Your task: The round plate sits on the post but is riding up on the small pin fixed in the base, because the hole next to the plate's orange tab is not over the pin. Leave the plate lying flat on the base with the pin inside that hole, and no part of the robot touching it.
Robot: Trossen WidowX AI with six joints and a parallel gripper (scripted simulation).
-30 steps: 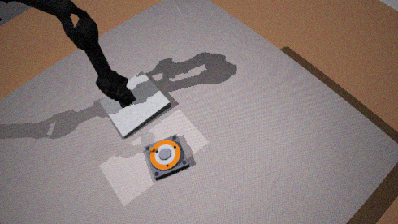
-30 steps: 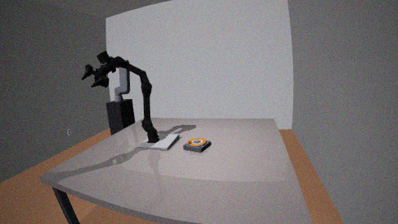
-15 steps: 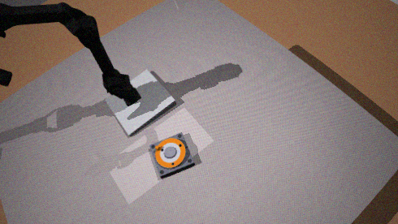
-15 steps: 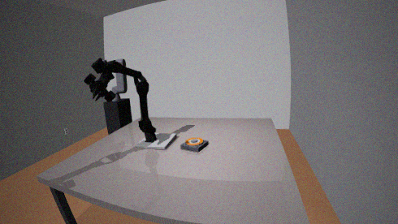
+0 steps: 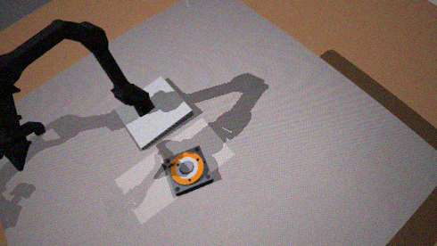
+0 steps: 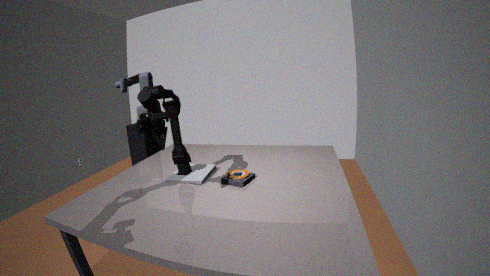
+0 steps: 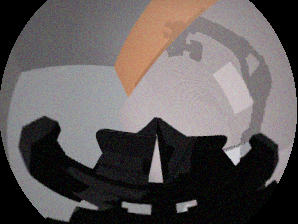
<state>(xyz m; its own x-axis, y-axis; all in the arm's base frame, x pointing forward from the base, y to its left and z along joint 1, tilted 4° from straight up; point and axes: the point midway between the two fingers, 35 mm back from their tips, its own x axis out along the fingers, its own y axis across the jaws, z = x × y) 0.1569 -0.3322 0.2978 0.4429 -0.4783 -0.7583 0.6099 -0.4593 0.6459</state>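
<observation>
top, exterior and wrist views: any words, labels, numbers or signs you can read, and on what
None: no view shows readable text.
Plate: plain orange ring, no marking.
Base: dark, unmarked.
White slab: blank.
Arm and gripper, which is shut on nothing: black, no label visible.
Back wall: blank.
A small speck low on the left wall is too small to read.

You will find no text, label, brand, number or sign that can be read in any of the three views.
</observation>
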